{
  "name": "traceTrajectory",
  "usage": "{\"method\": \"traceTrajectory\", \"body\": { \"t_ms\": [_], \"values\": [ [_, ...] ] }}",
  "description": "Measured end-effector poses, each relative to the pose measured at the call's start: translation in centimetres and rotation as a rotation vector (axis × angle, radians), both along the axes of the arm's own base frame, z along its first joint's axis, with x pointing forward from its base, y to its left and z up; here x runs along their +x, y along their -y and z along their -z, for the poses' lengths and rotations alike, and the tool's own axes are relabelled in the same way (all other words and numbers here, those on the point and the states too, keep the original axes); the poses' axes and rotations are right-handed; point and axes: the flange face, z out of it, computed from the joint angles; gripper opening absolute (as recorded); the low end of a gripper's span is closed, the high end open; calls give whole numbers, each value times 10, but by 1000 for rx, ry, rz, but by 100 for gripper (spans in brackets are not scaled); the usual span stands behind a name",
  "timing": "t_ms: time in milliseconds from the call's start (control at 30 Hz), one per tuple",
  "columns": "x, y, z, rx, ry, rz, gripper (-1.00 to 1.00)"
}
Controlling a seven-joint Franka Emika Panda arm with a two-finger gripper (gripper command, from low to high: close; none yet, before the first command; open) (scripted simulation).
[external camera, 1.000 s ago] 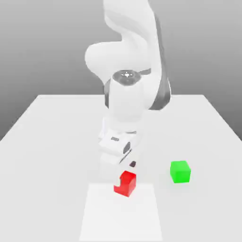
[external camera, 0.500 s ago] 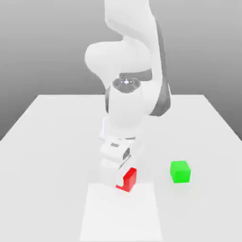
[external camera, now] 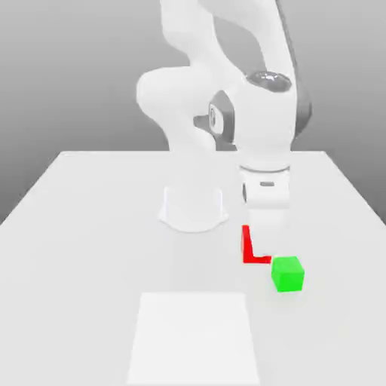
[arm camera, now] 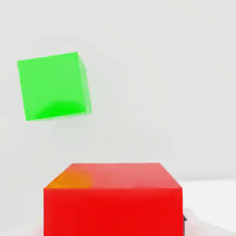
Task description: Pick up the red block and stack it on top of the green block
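My gripper (external camera: 264,240) is shut on the red block (external camera: 246,247), which hangs a little above the table. In the exterior view only a red strip along the block's left side and bottom edge shows past the white fingers. The green block (external camera: 287,274) rests on the table just to the exterior view's right of the red block and nearer the camera. In the hand view the red block (arm camera: 113,198) sits close under the camera, and the green block (arm camera: 53,85) lies on the table beyond it, off to one side.
The arm's round base (external camera: 192,209) stands at the middle of the white table (external camera: 90,226). A lighter square patch (external camera: 194,335) marks the table's near side, at the exterior view's left of the green block.
The gripper shut on the red block at the light patch, lifted it, and carried it to the exterior view's right, up beside the green block. The green block has not moved.
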Motion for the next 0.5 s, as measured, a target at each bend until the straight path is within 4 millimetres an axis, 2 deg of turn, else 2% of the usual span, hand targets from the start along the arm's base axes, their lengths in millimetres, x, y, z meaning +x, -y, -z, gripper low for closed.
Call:
{"method": "traceTrajectory", "body": {
  "t_ms": [167, 500],
  "values": [
    [-30, -43, -2, -11, -5, -239, -100],
    [-27, -46, 35, -40, 3, -264, -100]
  ]
}}
